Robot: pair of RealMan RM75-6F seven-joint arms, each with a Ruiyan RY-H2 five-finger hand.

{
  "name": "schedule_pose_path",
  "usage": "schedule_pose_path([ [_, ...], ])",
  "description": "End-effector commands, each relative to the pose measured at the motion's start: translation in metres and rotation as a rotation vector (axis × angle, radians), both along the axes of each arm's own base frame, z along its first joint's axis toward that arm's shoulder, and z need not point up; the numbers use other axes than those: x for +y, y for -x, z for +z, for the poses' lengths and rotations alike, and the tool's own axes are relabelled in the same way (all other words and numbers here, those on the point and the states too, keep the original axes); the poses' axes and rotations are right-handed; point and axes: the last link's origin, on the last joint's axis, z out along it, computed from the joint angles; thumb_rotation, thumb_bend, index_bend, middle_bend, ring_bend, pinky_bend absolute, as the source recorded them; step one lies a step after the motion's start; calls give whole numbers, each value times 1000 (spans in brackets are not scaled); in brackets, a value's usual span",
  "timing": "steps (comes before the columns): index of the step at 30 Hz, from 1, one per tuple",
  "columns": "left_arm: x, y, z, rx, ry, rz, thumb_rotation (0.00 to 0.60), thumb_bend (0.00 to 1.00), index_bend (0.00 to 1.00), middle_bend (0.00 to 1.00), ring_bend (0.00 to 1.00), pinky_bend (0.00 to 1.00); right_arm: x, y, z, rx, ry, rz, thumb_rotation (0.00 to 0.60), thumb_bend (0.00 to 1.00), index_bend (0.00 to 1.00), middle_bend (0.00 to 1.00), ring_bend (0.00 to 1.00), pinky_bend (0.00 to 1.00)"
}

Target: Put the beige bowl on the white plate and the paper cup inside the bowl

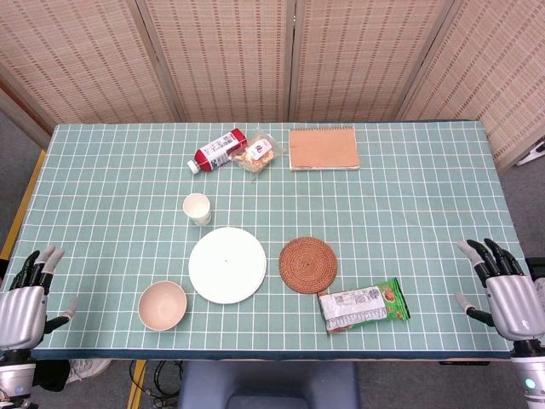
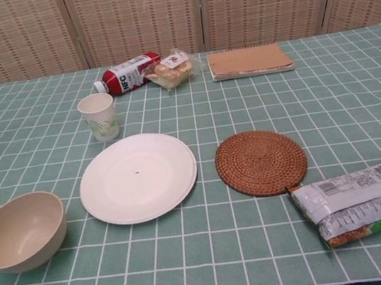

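Bowl first: it sits upright near the front left of the surface, just beside the plate and apart from it by a narrow gap. It looks like a stiff, thick-walled piece with a smooth matte skin, probably light for its bulk. The rounded outside gives little to press against, so the rim is likely the best hold, with the thumb inside and fingers outside on the side nearest the left hand. A smooth wall could slip in a loose pinch, and a hard set-down might skate the plate.

The plate lies flat and bare at centre front, with a tiny dark speck near its middle. The cup stands upright just behind the plate's left edge, mouth up, apart from it. Paper walls are thin and soft; it should weigh almost nothing and would dent under a firm squeeze or tip at a nudge. A gentle wrap around the mid-body, below the rolled lip, seems safest.

Both hands hang off the front corners, well apart from everything. The left hand has its fingers spread and holds nothing; the right hand is likewise spread and empty. Neither shows in the chest view.

Nothing has been stacked yet. A bottle, a wrapped bun, a notebook, a woven coaster and a snack bag lie clear of the likely path.
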Motion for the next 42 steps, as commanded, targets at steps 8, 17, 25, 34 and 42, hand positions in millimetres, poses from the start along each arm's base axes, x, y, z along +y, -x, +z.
schedule_pose_path([
  [8, 0, 0, 0, 3, 9, -9, 600, 294, 89, 0, 14, 191, 0, -1, 0, 0, 0, 4, 600, 258, 124, 123, 43, 124],
  [17, 8, 7, 2, -20, 46, -83, 600, 294, 128, 2, 58, 191, -1, -3, 0, 0, -1, 15, 600, 259, 124, 123, 43, 125],
  [25, 23, 12, -1, 4, 187, -234, 600, 294, 169, 100, 201, 266, -3, -7, 0, 4, -5, 26, 600, 259, 124, 123, 43, 125],
  [34, 41, 10, -16, 73, 327, -451, 600, 294, 228, 265, 352, 436, -4, -10, 1, 13, -10, 27, 600, 259, 124, 123, 43, 125],
  [42, 48, 8, -33, 119, 390, -630, 600, 294, 262, 587, 660, 785, -4, -11, 0, 16, -11, 20, 600, 258, 124, 123, 43, 125],
])
